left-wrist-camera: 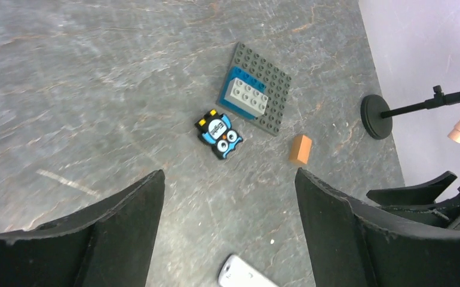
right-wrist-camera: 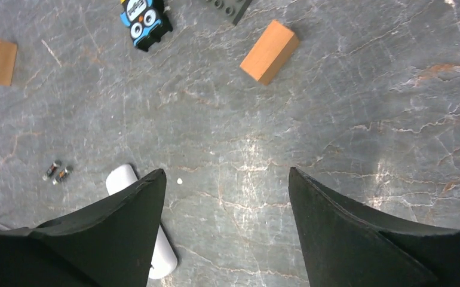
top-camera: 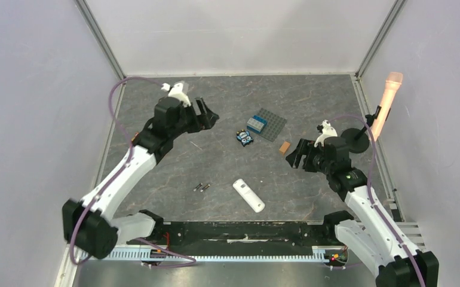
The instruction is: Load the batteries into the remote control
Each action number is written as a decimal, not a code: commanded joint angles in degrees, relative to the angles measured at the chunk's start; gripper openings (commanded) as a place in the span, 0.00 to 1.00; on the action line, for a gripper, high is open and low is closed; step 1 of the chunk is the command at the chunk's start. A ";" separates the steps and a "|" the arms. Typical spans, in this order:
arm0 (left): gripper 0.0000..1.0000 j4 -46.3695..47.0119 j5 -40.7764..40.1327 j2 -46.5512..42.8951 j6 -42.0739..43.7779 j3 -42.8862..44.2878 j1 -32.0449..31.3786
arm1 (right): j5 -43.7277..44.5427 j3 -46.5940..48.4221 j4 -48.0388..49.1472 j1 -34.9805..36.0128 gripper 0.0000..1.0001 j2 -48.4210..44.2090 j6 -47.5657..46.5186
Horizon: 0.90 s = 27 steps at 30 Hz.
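Remote control point(top-camera: 248, 195): slim white bar, rounded ends; left jaws, right jaws spread wide, holding nothing.

We see the scene three ways. A fixed camera hangs high over the near edge of the grey table point(top-camera: 174, 167), looking down and forward across all of it.

A second camera rides the left wrist, well above the surface, facing down past the left pincer point(left-wrist-camera: 229, 179). Beyond the pincer's tips lie an owl toy point(left-wrist-camera: 220, 134), a studded baseplate point(left-wrist-camera: 273, 89) and an orange-brown block point(left-wrist-camera: 300, 149). One end of the remote control point(left-wrist-camera: 242, 275) shows just inside the gap.

A third camera rides the right wrist, nearer the table, facing down past the right pincer point(right-wrist-camera: 225, 179). The batteries point(right-wrist-camera: 57, 171) lie left of its left finger.

Both wrist views share the owl toy, orange-brown block and remote control.
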 commanded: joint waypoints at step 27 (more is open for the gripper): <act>0.95 -21.16 -12.07 -40.63 -0.20 -16.43 0.25 | 33.99 6.26 -0.91 61.36 0.87 20.14 0.45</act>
